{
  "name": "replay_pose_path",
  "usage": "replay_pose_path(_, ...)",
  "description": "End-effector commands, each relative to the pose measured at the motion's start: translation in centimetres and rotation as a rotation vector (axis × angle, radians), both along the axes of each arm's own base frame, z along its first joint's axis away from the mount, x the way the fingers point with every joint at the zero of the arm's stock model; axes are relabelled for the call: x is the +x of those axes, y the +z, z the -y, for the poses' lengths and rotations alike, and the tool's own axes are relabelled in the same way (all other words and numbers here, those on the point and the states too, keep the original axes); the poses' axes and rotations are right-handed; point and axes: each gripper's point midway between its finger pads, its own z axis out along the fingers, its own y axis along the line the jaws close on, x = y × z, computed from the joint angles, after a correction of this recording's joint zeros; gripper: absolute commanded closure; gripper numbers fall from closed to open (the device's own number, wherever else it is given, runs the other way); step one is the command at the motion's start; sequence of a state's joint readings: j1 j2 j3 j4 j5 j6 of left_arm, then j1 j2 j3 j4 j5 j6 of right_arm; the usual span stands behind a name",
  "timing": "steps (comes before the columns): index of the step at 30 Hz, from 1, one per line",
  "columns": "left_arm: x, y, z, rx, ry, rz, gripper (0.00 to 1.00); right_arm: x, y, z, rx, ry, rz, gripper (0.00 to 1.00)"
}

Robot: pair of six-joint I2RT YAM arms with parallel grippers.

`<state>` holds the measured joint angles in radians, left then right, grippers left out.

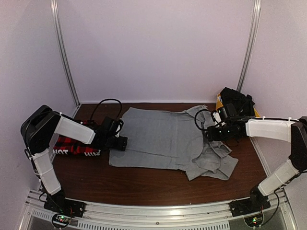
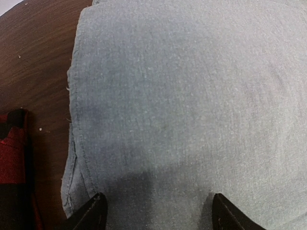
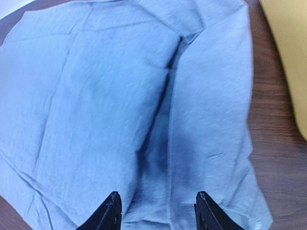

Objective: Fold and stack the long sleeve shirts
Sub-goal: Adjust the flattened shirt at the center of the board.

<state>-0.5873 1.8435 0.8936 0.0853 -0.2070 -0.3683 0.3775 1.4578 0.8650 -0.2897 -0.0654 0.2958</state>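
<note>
Folding part-done: plain grey cloth shirt is laid flat, right end rumpled; red-and-black plaid shirt is seen beside it, unstacked. Left gripper and right gripper are spread, empty.

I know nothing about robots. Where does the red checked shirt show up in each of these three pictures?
Top external: the plaid shirt lies at the far left, just off the grey shirt.
Left wrist: a red-and-black sliver shows at the lower left edge.
Right wrist: not in it.
Shared landmark: the grey shirt, which fills most of the left wrist and right wrist views.
</note>
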Motion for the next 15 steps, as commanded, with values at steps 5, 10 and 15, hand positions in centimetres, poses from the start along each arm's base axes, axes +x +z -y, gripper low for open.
replay_pose_path(5,-2.0,-1.1,-2.0,0.073,0.020,-0.071,0.24,-3.0,-5.0,-3.8,0.114,0.133,-0.111,0.53)
replay_pose_path(10,-2.2,-0.8,-2.4,0.088,0.029,-0.068,0.24,-3.3,-7.4,-2.1,0.068,0.067,-0.162,0.49)
replay_pose_path(15,-2.6,-0.9,-3.8,0.145,0.060,-0.074,0.24,-4.1,-8.8,0.0,0.039,0.005,-0.211,0.42)
